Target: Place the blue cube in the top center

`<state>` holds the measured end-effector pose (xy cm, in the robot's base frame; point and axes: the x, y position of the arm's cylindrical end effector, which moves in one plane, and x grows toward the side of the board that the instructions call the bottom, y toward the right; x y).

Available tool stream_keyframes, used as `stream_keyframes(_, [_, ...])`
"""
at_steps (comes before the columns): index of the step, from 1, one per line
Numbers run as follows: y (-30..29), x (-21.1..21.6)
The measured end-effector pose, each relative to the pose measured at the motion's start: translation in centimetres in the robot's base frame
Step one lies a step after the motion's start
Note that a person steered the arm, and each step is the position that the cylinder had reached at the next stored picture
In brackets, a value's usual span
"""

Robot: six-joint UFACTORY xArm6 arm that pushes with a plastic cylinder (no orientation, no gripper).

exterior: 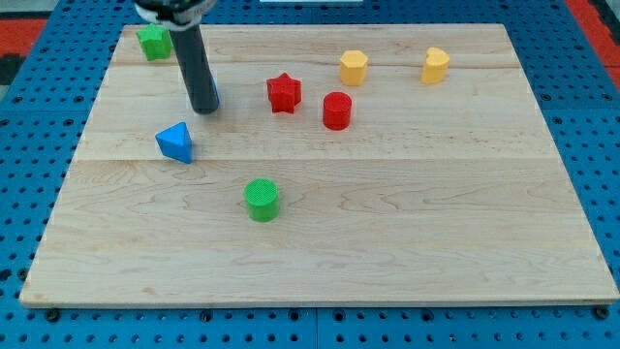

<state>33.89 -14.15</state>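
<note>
My tip [204,109] has no jaws to open or close; it stands at upper left, against the blue cube [213,98], which is mostly hidden behind the rod. The push seems under way. Next: drive it rightward and upward, skirting the red star [284,93].

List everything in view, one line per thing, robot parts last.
green block: 1, green, top left corner of the board
blue cube: 1, blue, mostly hidden behind the rod
blue triangular block: 1, blue, left of centre
red star: 1, red, upper middle
red cylinder: 1, red, right of the star
green cylinder: 1, green, lower middle
yellow blocks: 2, yellow, top right
board: 1, pale wood
my tip: 1, dark, against the blue cube
</note>
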Motion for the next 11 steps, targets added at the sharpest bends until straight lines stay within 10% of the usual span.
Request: stream_keyframes(11, [8.7,-10.6])
